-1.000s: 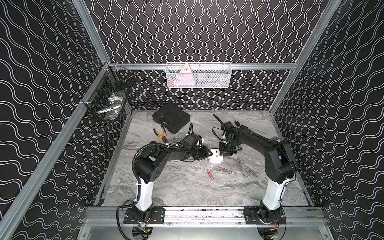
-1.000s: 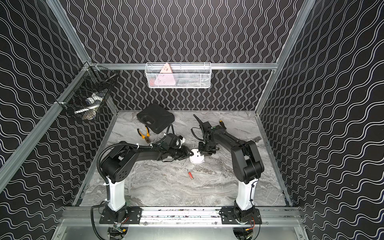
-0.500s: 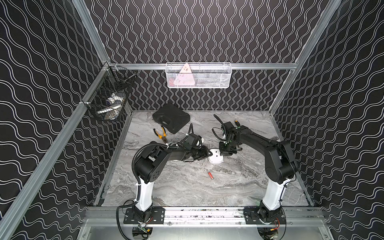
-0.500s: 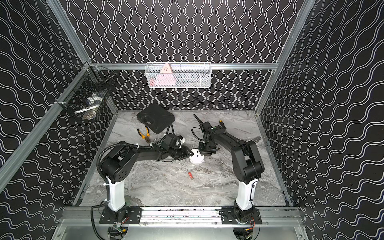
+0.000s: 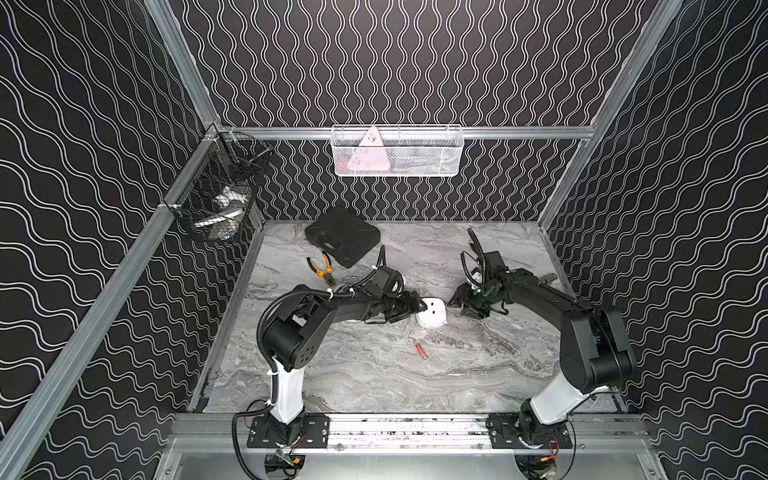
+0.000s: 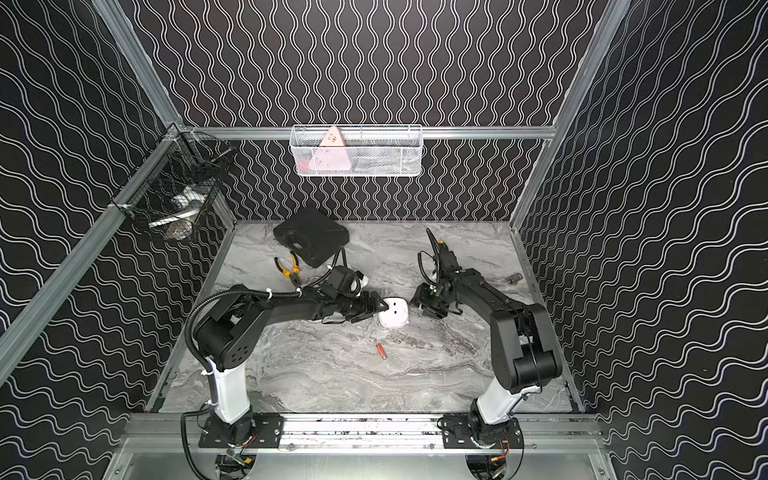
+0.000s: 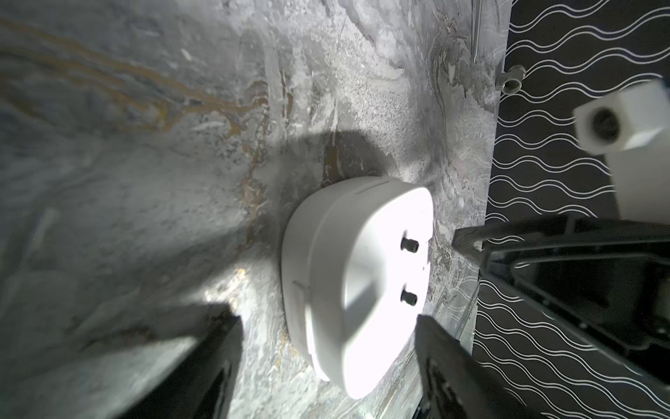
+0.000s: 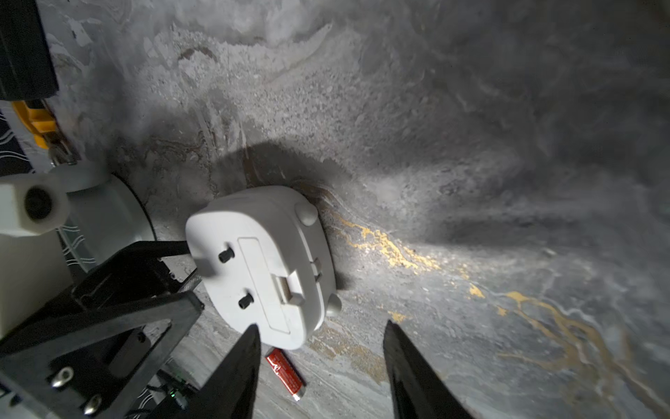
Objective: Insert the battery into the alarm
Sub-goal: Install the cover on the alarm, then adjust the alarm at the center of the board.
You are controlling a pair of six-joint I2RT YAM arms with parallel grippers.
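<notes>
Inside a booth of black walls [image 5: 395, 62] with white wavy lines, a grey marbled table [image 5: 374, 382] forms the floor. A white mesh basket [image 5: 397, 151] hangs on the back rail, and a black case [image 5: 343, 237] lies at the rear. The left gripper [image 7: 326, 323] and right gripper [image 8: 322, 326] both stand spread, holding nothing. They flank the white alarm [image 5: 432, 318], which lies back-up mid-table. The red battery [image 5: 422, 351] lies loose nearer the front.

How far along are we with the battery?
Done: little; the alarm lies back-up on the table, cover seemingly shut. In hand: nothing; left hand and right hand are open on either side of it. Left: open the cover, pick up the red battery lying loose nearby, insert it.
</notes>
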